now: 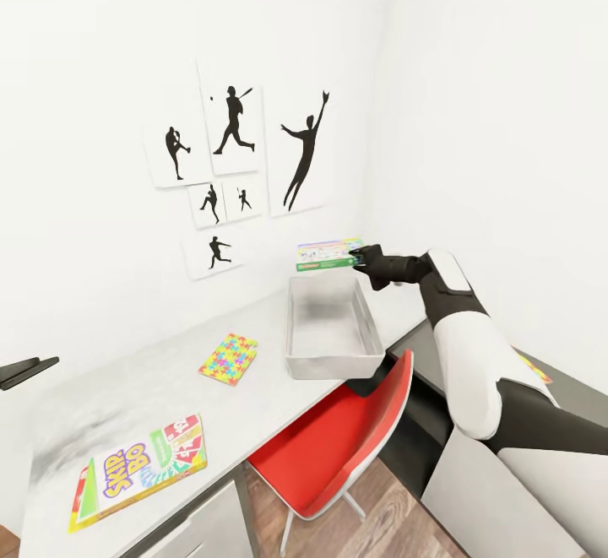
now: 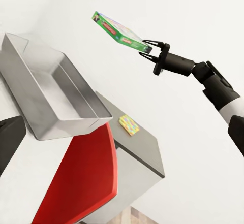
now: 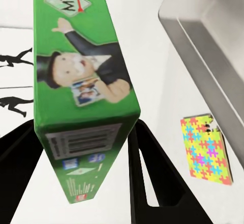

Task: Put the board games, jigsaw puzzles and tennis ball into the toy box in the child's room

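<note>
Right tool (image 1: 353,259) is clamped on one short end of the pale-and-green board game (image 1: 325,254), holding it in the air above the far end of the toy box (image 1: 331,330); the left wrist view shows the box (image 2: 118,31) tilted, well clear of the bin (image 2: 51,94). The toy box looks empty.

Left tool (image 1: 25,369) shows at the left edge as dark fingers; whether it is wide or narrow cannot be told.

On the tabletop (image 1: 152,389): one jigsaw puzzle (image 1: 228,358) lies left of the toy box, apart from it; the Skip-Bo board game (image 1: 139,472) lies at the near left end.

Handling, by judgement: the held box appears stiff, light and smooth-faced. An end grip lets it swing or slip; a hold across the thin edges nearer the middle would be steadier. The puzzle is thin and flat, so it offers little edge to take.
</note>
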`<state>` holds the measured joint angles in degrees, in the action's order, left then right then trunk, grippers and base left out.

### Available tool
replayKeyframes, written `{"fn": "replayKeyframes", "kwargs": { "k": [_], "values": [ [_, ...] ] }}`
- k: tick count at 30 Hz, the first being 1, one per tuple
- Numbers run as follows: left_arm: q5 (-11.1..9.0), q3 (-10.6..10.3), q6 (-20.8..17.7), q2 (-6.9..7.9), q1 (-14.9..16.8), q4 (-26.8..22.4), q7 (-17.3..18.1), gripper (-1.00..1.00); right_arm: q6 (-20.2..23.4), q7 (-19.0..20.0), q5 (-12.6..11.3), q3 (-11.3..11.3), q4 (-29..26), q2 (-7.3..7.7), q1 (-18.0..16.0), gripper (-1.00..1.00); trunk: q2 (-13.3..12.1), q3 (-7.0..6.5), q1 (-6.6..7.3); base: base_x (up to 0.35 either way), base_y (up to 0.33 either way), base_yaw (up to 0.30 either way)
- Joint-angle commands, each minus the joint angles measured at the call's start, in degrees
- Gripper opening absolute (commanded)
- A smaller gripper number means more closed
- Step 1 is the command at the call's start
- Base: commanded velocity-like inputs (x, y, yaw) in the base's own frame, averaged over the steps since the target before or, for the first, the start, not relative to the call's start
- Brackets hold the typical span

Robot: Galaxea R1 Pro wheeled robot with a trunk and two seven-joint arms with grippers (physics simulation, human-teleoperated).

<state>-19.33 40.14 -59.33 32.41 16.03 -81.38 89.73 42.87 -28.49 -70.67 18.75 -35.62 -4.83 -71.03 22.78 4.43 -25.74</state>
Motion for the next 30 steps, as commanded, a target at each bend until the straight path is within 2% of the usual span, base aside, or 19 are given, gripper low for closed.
{"fn": "replayKeyframes", "kwargs": {
  "k": [1, 4, 8, 16, 23, 25, 28, 30],
  "values": [
    [0.08, 0.01, -0.61, 0.02, 0.05, 0.00, 0.27, 1.00, 0.08, -0.61, -0.48, 0.32, -0.09, -0.11, -0.07, -1.00, 0.14, 0.14, -0.04, 0.000, 0.000, 0.000],
    [0.08, 0.02, -0.61, 0.02, 0.05, 0.00, 0.27, 1.00, -0.39, -0.83, -0.11, 0.17, -0.07, -0.33, -0.27, -1.00, 0.14, 0.14, -0.04, 0.000, 0.000, 0.000],
    [0.08, 0.03, -0.60, 0.02, 0.05, 0.00, 0.27, 1.00, -4.86, -1.32, 0.05, -0.28, -0.17, -0.53, -0.36, -1.00, 0.14, 0.14, -0.04, 0.000, 0.000, 0.000],
    [0.10, 0.03, -0.61, 0.02, 0.05, 0.00, 0.27, 1.00, -10.03, -2.75, 0.23, -1.73, -0.11, -0.59, -0.35, -1.00, 0.14, 0.14, -0.04, 0.000, 0.000, 0.000],
    [0.14, 0.03, -0.61, -0.13, 0.05, 0.00, 0.27, 1.00, -10.70, -3.47, 0.05, -2.83, 0.25, -0.40, -0.42, -1.00, 0.14, 0.14, -0.04, 0.000, 0.000, 0.000],
    [0.11, 0.03, -0.61, -0.14, 0.05, 0.00, 0.27, 1.00, -10.47, -5.38, 0.03, -2.88, 0.31, -0.44, -0.42, -1.00, 0.14, 0.14, -0.04, 0.000, 0.000, 0.000],
    [0.09, 0.03, -0.61, -0.15, 0.05, 0.00, 0.27, 1.00, -8.75, -10.79, -0.02, -2.91, 0.14, -0.51, -0.48, -1.00, 0.14, 0.14, -0.04, 0.000, 0.000, 0.000],
    [0.09, 0.03, -0.61, -0.16, 0.05, 0.00, 0.27, 1.00, -7.16, -12.40, -0.01, -2.92, 0.02, -0.52, -0.48, -1.00, 0.14, 0.14, -0.04, 0.000, 0.000, 0.000]
  ]
}}
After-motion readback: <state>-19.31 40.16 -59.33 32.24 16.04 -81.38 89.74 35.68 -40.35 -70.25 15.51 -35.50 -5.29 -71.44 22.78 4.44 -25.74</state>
